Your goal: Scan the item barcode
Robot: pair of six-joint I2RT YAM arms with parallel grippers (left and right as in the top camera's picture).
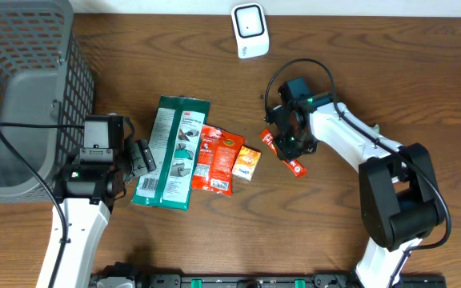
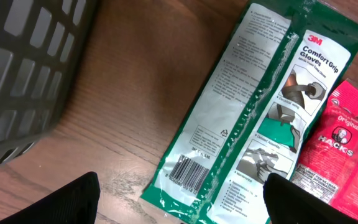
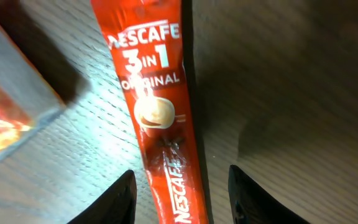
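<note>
Right claw (image 3: pixel 180 198) straddles the Nescafe sachet (image 3: pixel 157 112), jaws apart.

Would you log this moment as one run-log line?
left hand: open, near glove pack | right hand: open, straddling Nescafe sachet | sachet: on table

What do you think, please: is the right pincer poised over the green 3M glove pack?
Not quite: the right pincer is poised over the red Nescafe stick, as the right wrist view shows.

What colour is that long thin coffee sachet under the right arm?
The sachet is red with white Nescafe lettering, clearest in the right wrist view.
</note>
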